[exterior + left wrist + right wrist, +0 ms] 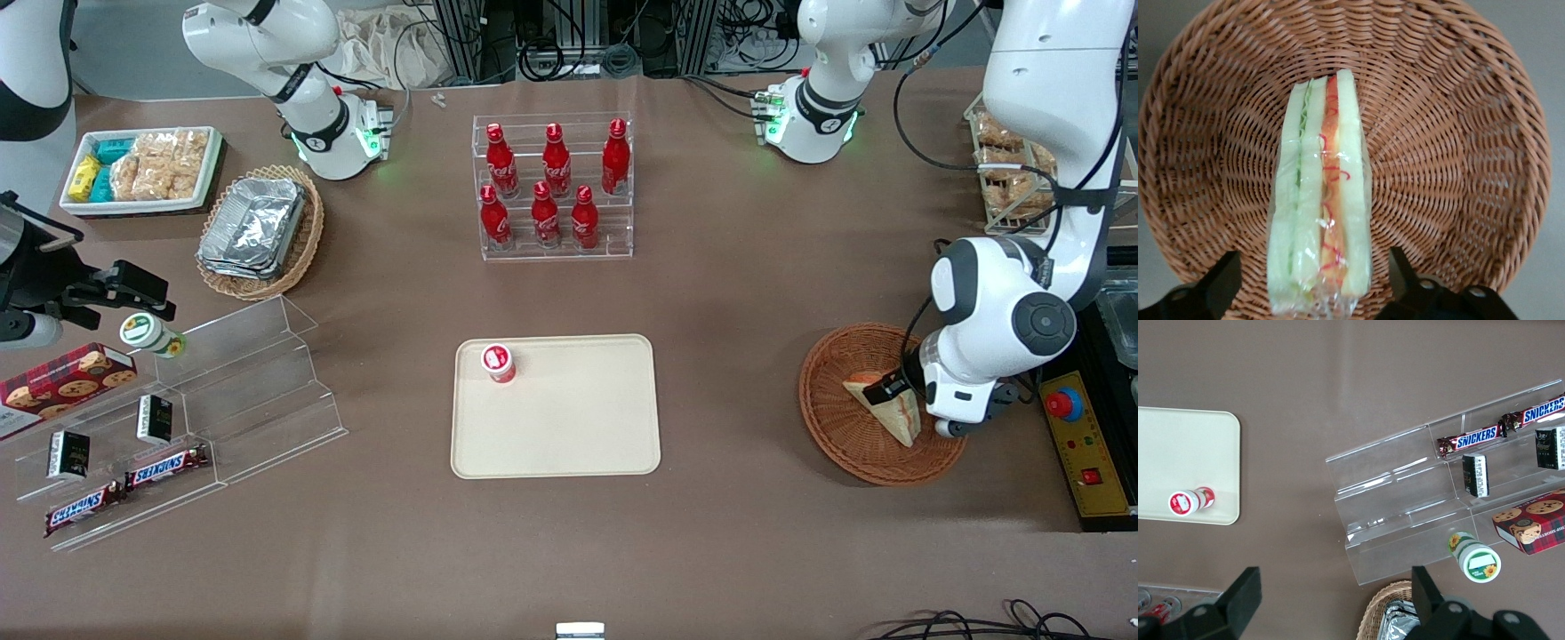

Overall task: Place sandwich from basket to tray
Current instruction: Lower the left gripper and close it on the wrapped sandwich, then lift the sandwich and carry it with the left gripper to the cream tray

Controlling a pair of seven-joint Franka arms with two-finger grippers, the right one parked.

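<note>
The sandwich (pixel 892 413) is a wrapped wedge with pale bread and an orange-red filling. It lies in the round reddish-brown wicker basket (pixel 827 427) toward the working arm's end of the table. My left gripper (pixel 892 389) is still above the basket, over the sandwich. In the left wrist view the gripper (pixel 1315 252) is open, with one black finger on each side of the sandwich (pixel 1321 193) and a gap between each finger and the wrap. The basket's weave (pixel 1451 153) surrounds it. The cream-beige tray (pixel 569 427) lies at the table's middle.
A small red-and-white cup (pixel 499 363) stands on the tray's corner. A clear rack of red bottles (pixel 553 187) stands farther from the camera. A red emergency button box (pixel 1080 444) sits beside the basket. Acrylic shelves with snacks (pixel 178 427) lie toward the parked arm's end.
</note>
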